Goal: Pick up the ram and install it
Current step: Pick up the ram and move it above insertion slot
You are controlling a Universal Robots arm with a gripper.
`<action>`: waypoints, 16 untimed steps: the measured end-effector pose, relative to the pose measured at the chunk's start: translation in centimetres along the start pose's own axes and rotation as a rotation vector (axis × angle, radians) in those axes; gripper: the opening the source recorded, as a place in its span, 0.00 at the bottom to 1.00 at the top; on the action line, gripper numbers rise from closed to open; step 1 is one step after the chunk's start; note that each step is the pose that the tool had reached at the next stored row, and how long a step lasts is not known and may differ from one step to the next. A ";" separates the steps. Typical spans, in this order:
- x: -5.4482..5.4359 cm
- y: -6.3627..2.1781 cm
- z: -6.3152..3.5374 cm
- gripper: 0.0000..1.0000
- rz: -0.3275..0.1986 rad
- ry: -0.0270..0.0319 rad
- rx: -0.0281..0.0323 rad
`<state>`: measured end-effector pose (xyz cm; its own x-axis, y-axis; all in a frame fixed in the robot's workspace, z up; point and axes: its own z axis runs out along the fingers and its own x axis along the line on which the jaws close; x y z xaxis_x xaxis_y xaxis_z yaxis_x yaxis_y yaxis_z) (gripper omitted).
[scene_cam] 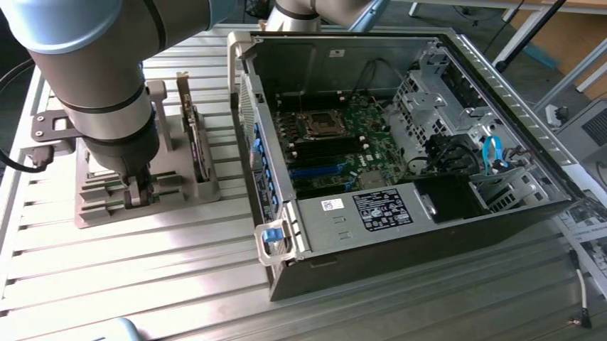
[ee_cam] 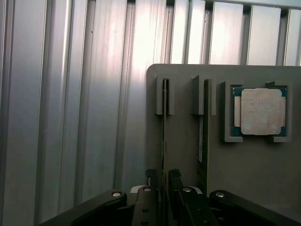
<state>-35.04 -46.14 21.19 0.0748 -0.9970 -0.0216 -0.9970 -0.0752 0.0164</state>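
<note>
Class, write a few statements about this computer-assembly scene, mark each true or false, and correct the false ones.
1. The pincer is open and straddles the ram. True.
2. The computer case is closed. False: its side is open and the motherboard shows.
3. A processor lies in the gray holder. True.
4. The ram is already seated in the motherboard. False: it stands on edge in a holder slot.

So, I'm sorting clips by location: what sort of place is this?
Probably a robotics lab bench: an open computer case on a ribbed metal table, a robot arm over a grey parts holder holding a processor chip.
</note>
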 end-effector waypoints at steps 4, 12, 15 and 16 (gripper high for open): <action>0.0 0.00 0.00 0.24 0.006 -0.0001 0.0001; -0.1 -0.01 0.01 0.24 0.006 -0.0002 0.0002; -0.1 -0.01 0.00 0.24 0.006 -0.0001 0.0001; -0.1 -0.01 0.01 0.24 0.006 -0.0001 0.0001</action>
<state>-35.04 -45.99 21.19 0.0691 -0.9974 -0.0216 -0.9974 -0.0695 0.0164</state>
